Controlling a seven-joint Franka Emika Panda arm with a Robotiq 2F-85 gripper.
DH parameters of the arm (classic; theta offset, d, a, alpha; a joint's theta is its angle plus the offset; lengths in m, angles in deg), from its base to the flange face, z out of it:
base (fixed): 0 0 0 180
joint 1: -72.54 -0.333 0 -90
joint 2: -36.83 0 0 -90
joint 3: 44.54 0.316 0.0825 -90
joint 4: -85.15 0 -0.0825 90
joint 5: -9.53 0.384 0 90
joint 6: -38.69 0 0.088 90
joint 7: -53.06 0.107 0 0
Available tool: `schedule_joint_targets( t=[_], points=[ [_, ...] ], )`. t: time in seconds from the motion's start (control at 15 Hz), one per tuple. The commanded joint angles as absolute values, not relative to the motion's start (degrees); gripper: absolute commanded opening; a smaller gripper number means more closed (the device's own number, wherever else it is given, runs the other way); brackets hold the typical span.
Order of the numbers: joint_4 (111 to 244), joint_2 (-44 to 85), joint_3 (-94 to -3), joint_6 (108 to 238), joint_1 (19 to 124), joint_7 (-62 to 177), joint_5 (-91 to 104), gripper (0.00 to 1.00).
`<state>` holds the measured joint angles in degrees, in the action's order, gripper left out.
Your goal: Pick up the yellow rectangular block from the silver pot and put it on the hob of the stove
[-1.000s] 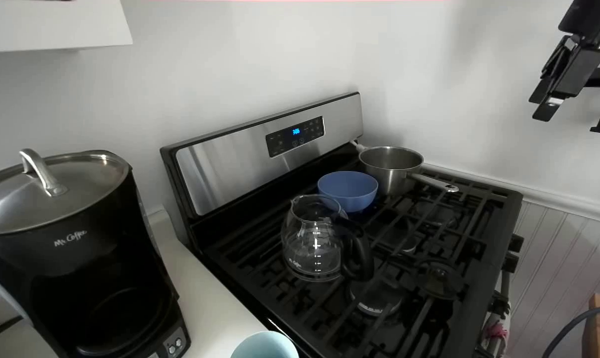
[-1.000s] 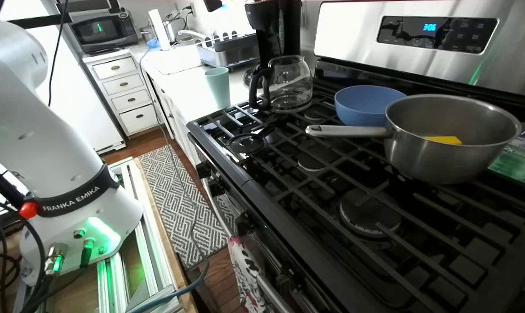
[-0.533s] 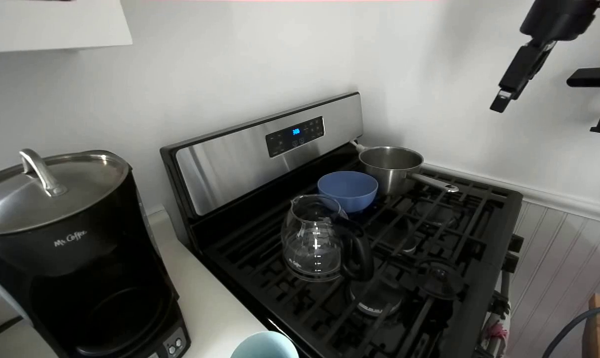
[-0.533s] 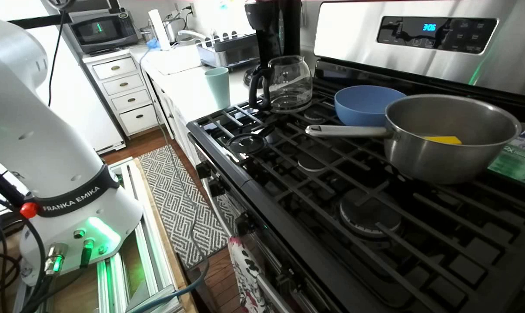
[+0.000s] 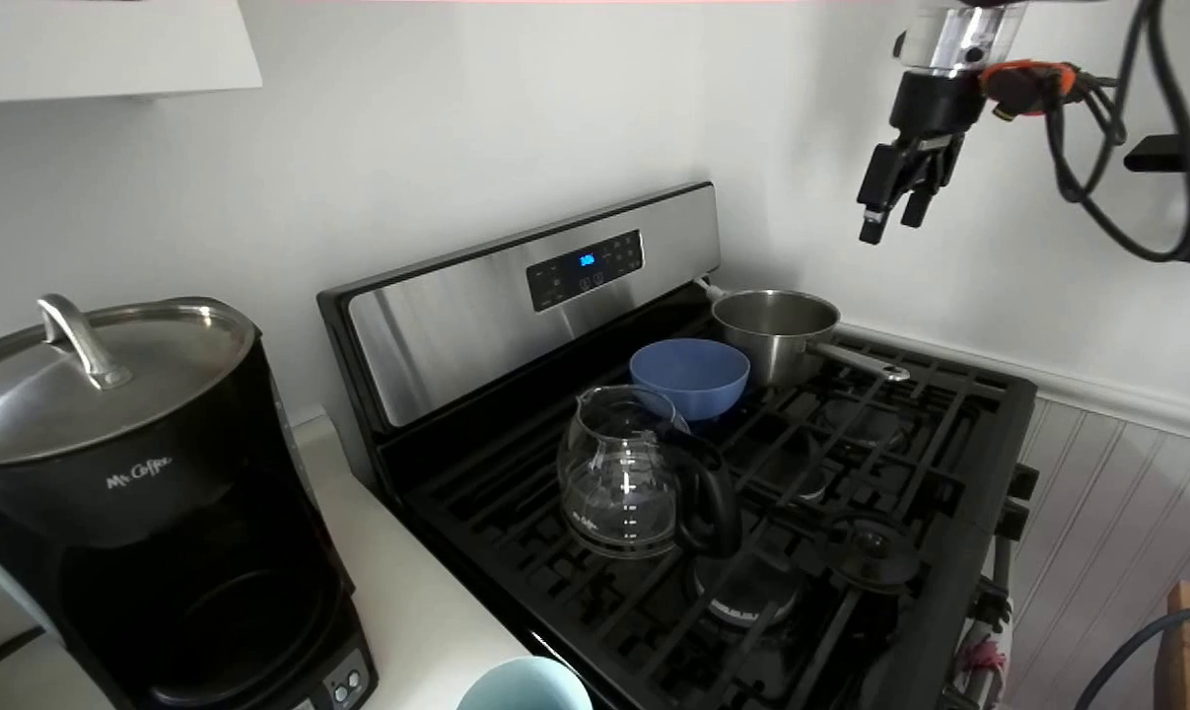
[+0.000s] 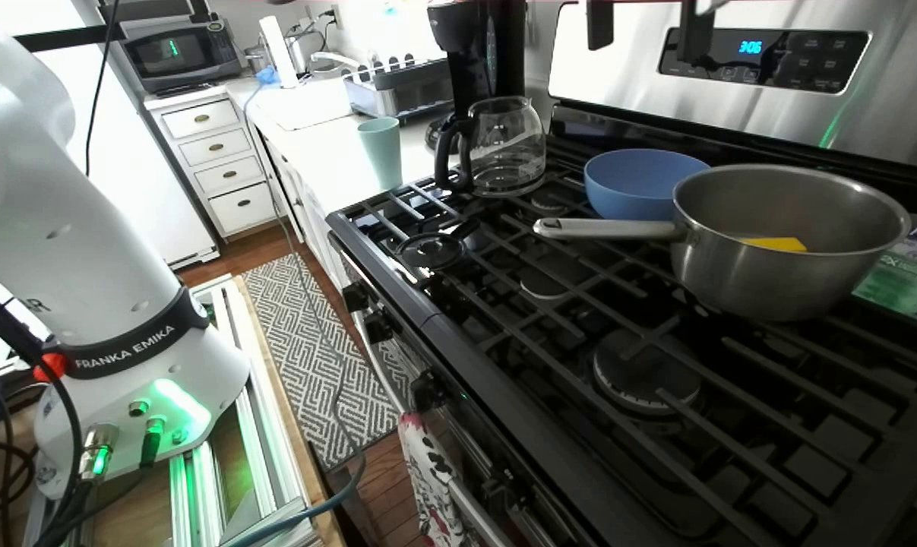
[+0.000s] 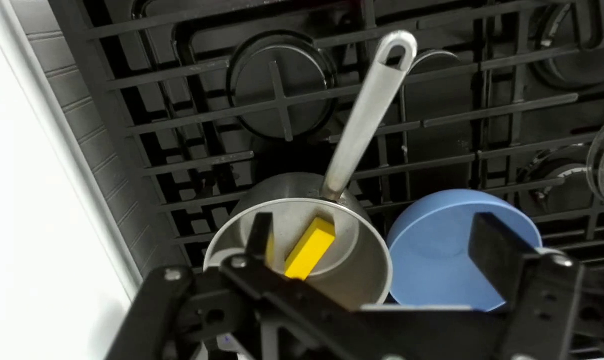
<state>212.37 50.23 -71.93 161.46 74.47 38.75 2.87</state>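
Observation:
The yellow rectangular block (image 6: 775, 244) lies inside the silver pot (image 6: 785, 285). In the wrist view the block (image 7: 311, 247) rests slantwise on the pot's floor, its near end hidden by my gripper. The pot stands on the hob (image 6: 538, 346) in the stove's back corner, its handle pointing toward the stove's front. My gripper (image 5: 893, 227) is open and empty, high above the stove. In the wrist view the gripper (image 7: 374, 220) has its left finger over the pot and its right finger over the blue bowl. The stove's steel back panel (image 5: 437, 345) shows in both exterior views.
The blue bowl (image 6: 637, 182) stands right beside the pot. A glass carafe (image 5: 624, 493) stands farther along the hob. A black coffee maker (image 5: 161, 513) and a mint cup (image 6: 382, 152) are on the counter. A bottle (image 6: 906, 273) stands behind the pot. A white wall (image 7: 36, 225) borders the stove.
My gripper has moved in from the side toward the pot and turned to point more downward. Its fingers now show at the top of both exterior views. The pot and block have not moved.

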Motion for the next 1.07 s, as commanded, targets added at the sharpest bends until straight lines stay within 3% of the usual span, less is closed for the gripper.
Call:
schedule_joint_targets(
  t=[0.0, 0.33, 1.0],
  points=[
    [210.01, 46.64, -68.45, 161.37, 78.41, 37.16, 5.67, 1.0],
    [205.88, 41.75, -68.46, 160.98, 78.29, 37.04, 6.69, 1.0],
    [179.49, 17.59, -61.76, 145.66, 88.9, 29.36, 19.5, 1.0]
  ],
)
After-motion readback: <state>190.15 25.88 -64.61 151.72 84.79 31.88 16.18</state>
